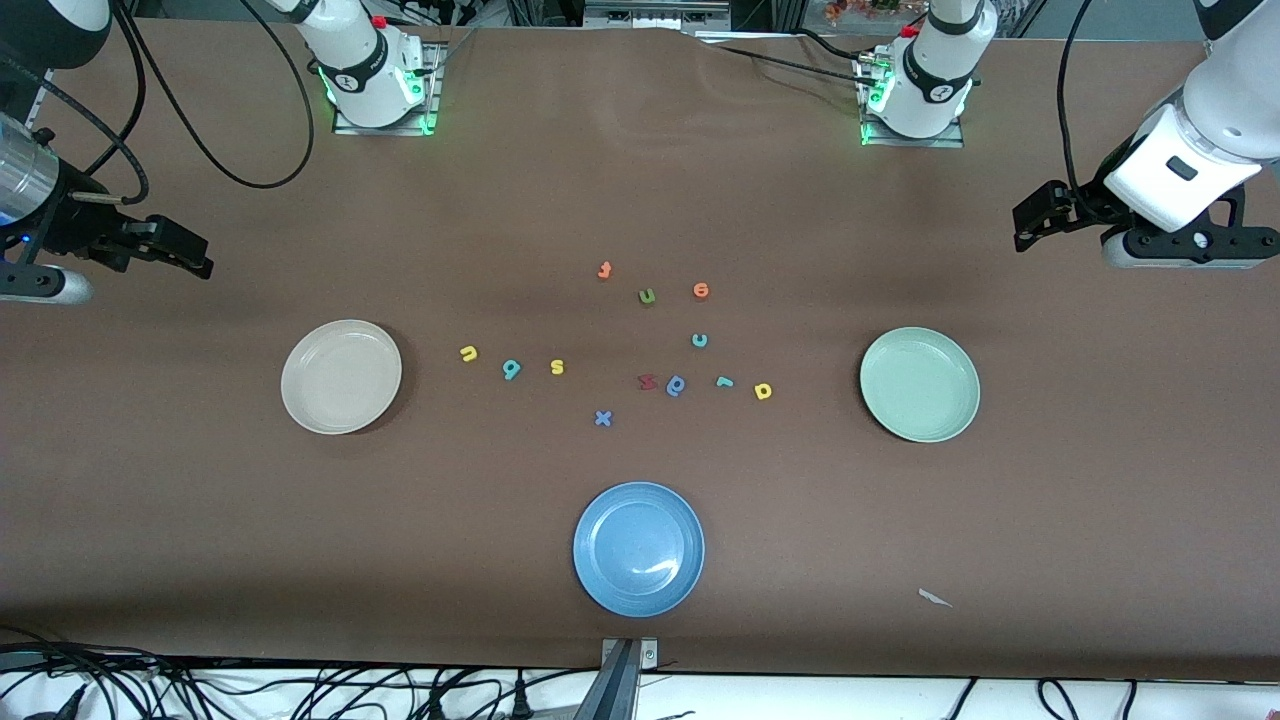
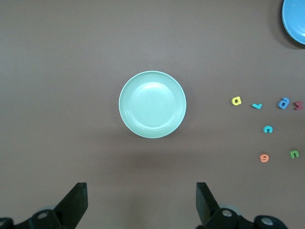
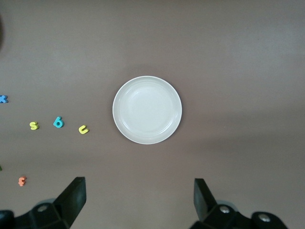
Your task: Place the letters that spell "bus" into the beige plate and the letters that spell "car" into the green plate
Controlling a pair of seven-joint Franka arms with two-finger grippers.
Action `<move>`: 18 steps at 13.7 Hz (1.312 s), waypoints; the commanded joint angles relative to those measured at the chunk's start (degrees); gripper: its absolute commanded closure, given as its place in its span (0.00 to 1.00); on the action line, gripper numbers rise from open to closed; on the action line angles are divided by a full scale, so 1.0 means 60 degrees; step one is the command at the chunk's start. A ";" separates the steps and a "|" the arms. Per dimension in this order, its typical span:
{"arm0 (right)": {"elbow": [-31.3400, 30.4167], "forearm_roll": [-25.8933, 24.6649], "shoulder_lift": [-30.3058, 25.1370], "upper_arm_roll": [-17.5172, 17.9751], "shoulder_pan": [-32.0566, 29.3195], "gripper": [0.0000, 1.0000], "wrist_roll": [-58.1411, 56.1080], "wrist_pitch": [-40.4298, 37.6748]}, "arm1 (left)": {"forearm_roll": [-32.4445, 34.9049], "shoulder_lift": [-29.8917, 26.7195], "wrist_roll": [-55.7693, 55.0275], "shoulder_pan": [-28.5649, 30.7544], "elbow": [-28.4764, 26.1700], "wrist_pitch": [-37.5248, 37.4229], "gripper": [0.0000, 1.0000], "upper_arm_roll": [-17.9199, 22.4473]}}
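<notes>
Nothing is sorted yet: your left gripper [image 1: 1022, 232] and right gripper [image 1: 200, 262] both wait spread wide and empty, at the frame's side edges. Start by lowering onto the tiny yellow foam "c" [image 1: 468, 353] mid-frame, beside the round glossy beige plate [image 1: 341, 376].

A robotics lab — bolted-down arm bases [image 1: 378, 95] (lit green), loose cables [image 1: 200, 690].
</notes>
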 commanded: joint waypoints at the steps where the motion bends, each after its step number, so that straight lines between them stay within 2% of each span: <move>1: -0.0064 0.0191 -0.0056 -0.0036 0.0046 0.00 0.0058 -0.0039 | -0.0133 0.0015 0.0252 0.0039 0.0125 -0.0143 0.00 0.0008; 6: -0.0079 0.0455 0.0163 -0.0021 0.0280 0.00 0.0584 0.0077 | -0.0133 0.0015 0.0252 0.0053 0.0125 -0.0143 0.00 0.0008; 11: -0.0137 0.0455 0.0879 -0.0021 0.1421 0.00 0.2603 0.0911 | -0.0133 0.0015 0.0252 0.0039 0.0125 -0.0143 0.00 0.0008; 14: -0.0517 0.0455 0.1494 -0.0021 0.1993 0.00 0.3616 0.2037 | -0.0133 0.0015 0.0252 0.0039 0.0125 -0.0143 0.00 0.0008; 18: -0.0548 0.0455 0.2796 -0.0021 0.2842 0.00 0.5313 0.3152 | -0.0205 0.0277 0.0252 -0.0092 0.0111 -0.0143 0.00 -0.0036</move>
